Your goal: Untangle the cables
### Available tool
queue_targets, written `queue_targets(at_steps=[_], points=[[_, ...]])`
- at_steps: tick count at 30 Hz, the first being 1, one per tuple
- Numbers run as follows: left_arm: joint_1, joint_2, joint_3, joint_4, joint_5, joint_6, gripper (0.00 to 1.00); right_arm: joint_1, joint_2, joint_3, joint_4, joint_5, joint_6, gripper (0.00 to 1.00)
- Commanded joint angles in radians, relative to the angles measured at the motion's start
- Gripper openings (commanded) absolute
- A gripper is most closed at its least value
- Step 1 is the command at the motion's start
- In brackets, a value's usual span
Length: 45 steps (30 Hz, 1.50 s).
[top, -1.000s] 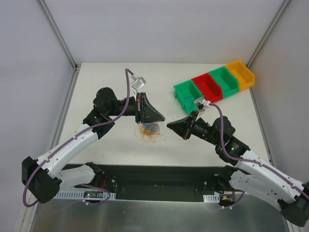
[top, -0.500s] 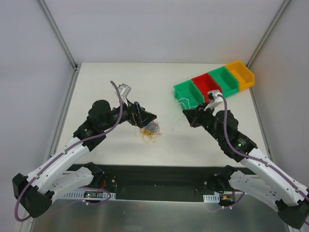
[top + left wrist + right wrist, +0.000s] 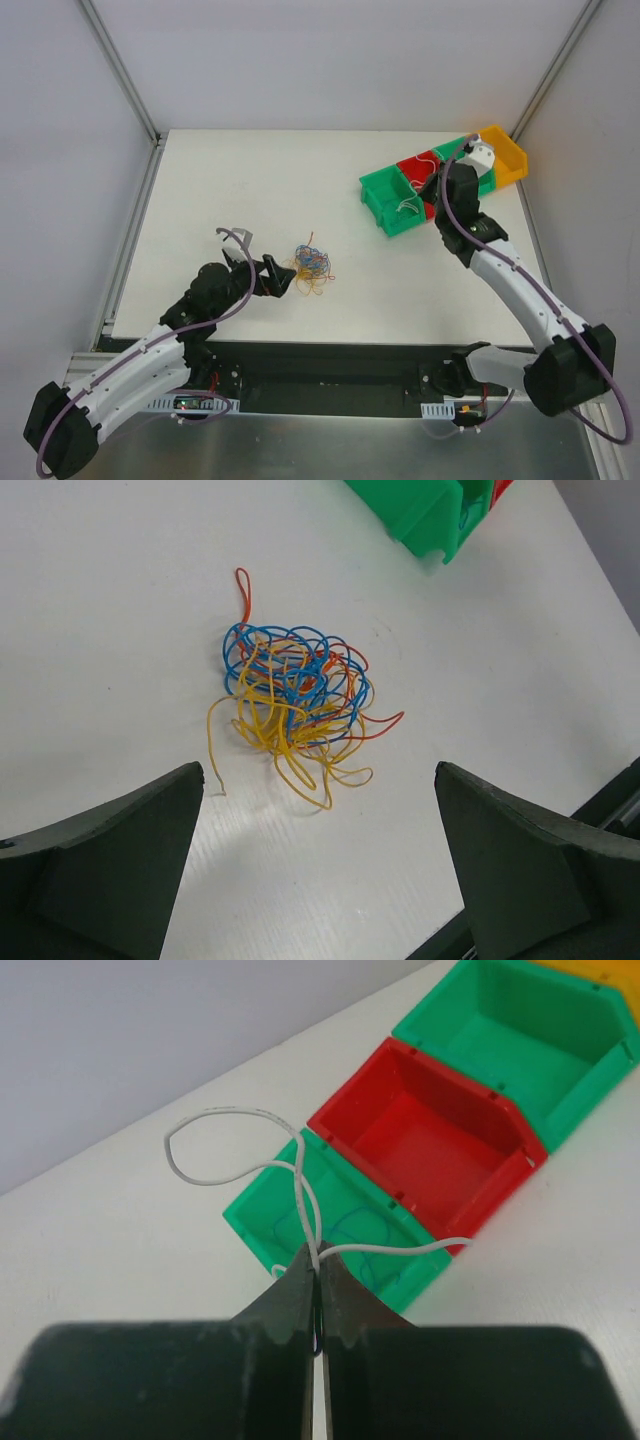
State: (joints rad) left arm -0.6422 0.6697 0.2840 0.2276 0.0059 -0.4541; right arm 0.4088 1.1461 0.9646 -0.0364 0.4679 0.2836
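- Left fingers [image 3: 110, 860] spread wide apart, gripping nothing, above the table [image 3: 200, 180];
- Just ahead of them, a knot of blue, red and yellow cables [image 3: 295, 705] lies on the table;
- Right fingers [image 3: 290, 1300] pinched tight on a white cable [image 3: 240, 1111], above the nearest green bin [image 3: 262, 1222], beside a red bin [image 3: 430, 1140].
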Motion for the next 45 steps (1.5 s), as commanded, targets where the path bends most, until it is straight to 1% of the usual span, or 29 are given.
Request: queue_targets(at_steps=[1,2,4,7,8,12,14,18,23,29,33,37,41,45], points=[[-0.007,-0.125,-0.106,0.16,-0.06,-0.044,0.99,-0.021,0.113,0.172,0.128,0.086,-0.052,0.0],[-0.008,-0.149,-0.141,0.182,-0.058,-0.06,0.99,-0.027,0.133,0.19,0.132,0.1,-0.072,0.0],[-0.008,-0.183,-0.202,0.232,-0.067,-0.087,0.99,-0.045,0.181,0.203,0.157,0.078,-0.119,0.0],[-0.008,-0.214,-0.239,0.279,-0.057,-0.081,0.99,-0.077,0.22,0.155,0.289,0.055,-0.234,0.0],[-0.008,-0.211,-0.24,0.282,-0.066,-0.086,0.99,-0.091,0.24,0.155,0.303,0.045,-0.26,0.0],[-0.008,-0.177,-0.244,0.314,-0.055,-0.083,0.96,-0.177,0.339,0.23,0.268,-0.054,-0.277,0.0],[-0.008,-0.162,-0.244,0.329,-0.05,-0.08,0.95,-0.206,0.369,0.249,0.268,-0.074,-0.322,0.0],[-0.008,-0.098,-0.223,0.349,-0.038,-0.074,0.93,-0.231,0.464,0.292,0.244,-0.101,-0.383,0.0],[-0.008,-0.032,-0.2,0.372,-0.014,-0.064,0.9,-0.238,0.598,0.351,0.185,-0.184,-0.405,0.0],[-0.008,-0.044,-0.215,0.389,-0.021,-0.069,0.9,-0.24,0.73,0.454,0.009,-0.178,-0.379,0.0],[-0.008,-0.025,-0.206,0.391,-0.02,-0.067,0.9,-0.242,0.797,0.528,-0.103,-0.264,-0.345,0.0],[-0.008,-0.002,-0.194,0.388,-0.014,-0.066,0.9,-0.24,0.825,0.545,-0.134,-0.343,-0.287,0.0],[-0.008,0.013,-0.184,0.385,-0.011,-0.064,0.9,-0.238,0.836,0.533,-0.103,-0.515,-0.153,0.0],[-0.008,0.028,-0.174,0.381,-0.007,-0.06,0.9,-0.234,0.82,0.523,-0.073,-0.538,-0.084,0.0]])
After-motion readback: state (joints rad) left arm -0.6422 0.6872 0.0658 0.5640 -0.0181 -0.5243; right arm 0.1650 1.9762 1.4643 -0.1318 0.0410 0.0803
